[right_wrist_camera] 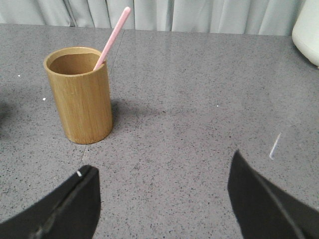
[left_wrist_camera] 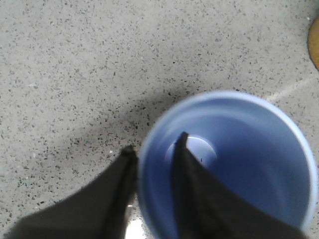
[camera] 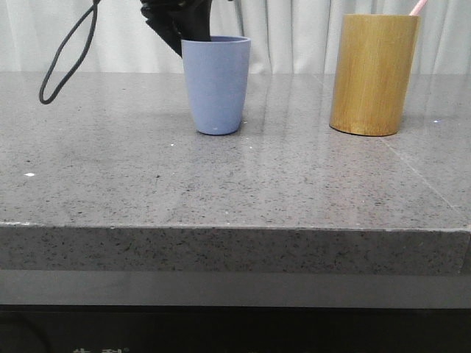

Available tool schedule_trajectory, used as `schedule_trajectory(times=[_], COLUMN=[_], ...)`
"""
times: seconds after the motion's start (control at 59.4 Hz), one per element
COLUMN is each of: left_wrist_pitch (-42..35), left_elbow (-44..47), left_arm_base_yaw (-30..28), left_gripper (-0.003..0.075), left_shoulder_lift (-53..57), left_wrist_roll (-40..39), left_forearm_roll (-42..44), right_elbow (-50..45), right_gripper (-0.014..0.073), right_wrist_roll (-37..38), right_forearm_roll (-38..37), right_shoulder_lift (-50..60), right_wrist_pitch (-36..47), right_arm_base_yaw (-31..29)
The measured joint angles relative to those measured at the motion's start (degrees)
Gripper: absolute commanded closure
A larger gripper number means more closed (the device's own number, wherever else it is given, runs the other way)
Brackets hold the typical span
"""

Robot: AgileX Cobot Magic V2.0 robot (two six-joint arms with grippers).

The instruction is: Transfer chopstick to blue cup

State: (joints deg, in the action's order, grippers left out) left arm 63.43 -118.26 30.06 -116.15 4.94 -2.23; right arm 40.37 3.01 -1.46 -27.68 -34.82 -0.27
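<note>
My left end effector (left_wrist_camera: 154, 149) pinches the blue cup's (camera: 215, 84) rim, steadying it; my right end effector (right_wrist_camera: 162, 191) is spread, facing the chopstick (right_wrist_camera: 113, 37).

Bamboo cylinder (right_wrist_camera: 79, 94) stood upright in the left part of the frame on a grey speckled table (right_wrist_camera: 199, 114). Pink chopstick (right_wrist_camera: 112, 36) sat inside it, leaning up and to the right, its top end well above the rim. Right gripper (right_wrist_camera: 162, 199) was at the bottom edge, its two dark fingers (right_wrist_camera: 70, 209) spread wide apart with bare table between them, holding nothing. A white rounded object (right_wrist_camera: 306, 32) was cut off at the upper right corner. Pale curtain (right_wrist_camera: 199, 15) ran across the top.
</note>
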Motion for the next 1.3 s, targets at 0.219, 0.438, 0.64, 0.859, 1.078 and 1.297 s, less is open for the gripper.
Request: schedule_trajectory(times=[0.219, 0.438, 0.64, 0.859, 1.078, 1.297], left_wrist_pitch=[2.73, 7.57, 8.80, 8.80, 6.92, -7.15], left_elbow=[-3.85, -12.19, -15.24, -7.47, 8.17, 30.61], left_arm_base_yaw=[0.00, 0.00, 0.00, 0.00, 0.00, 0.00], left_gripper=[0.0310, 0.0360, 0.0405, 0.0435, 0.0440, 0.0440], left_shoulder_lift=[0.00, 0.00, 1.29, 10.18, 26.27, 44.58], left_wrist_roll=[0.00, 0.00, 0.00, 0.00, -0.37, -0.87], left_forearm_roll=[-0.09, -0.09, 0.35, 0.46, 0.46, -0.04], right_elbow=[0.00, 0.00, 0.00, 0.00, 0.00, 0.00], right_gripper=[0.0046, 0.0046, 0.0046, 0.0046, 0.0046, 0.0046], right_wrist_roll=[0.00, 0.00, 0.00, 0.00, 0.00, 0.00], right_forearm_roll=[0.00, 0.00, 0.00, 1.46, 6.16, 12.73], right_shoulder_lift=[0.00, 0.00, 0.00, -1.17, -7.68, -14.34], right_wrist_pitch=[0.00, 0.00, 0.00, 2.40, 6.49, 14.28], right_arm_base_yaw=[0.00, 0.00, 0.00, 0.00, 0.00, 0.00])
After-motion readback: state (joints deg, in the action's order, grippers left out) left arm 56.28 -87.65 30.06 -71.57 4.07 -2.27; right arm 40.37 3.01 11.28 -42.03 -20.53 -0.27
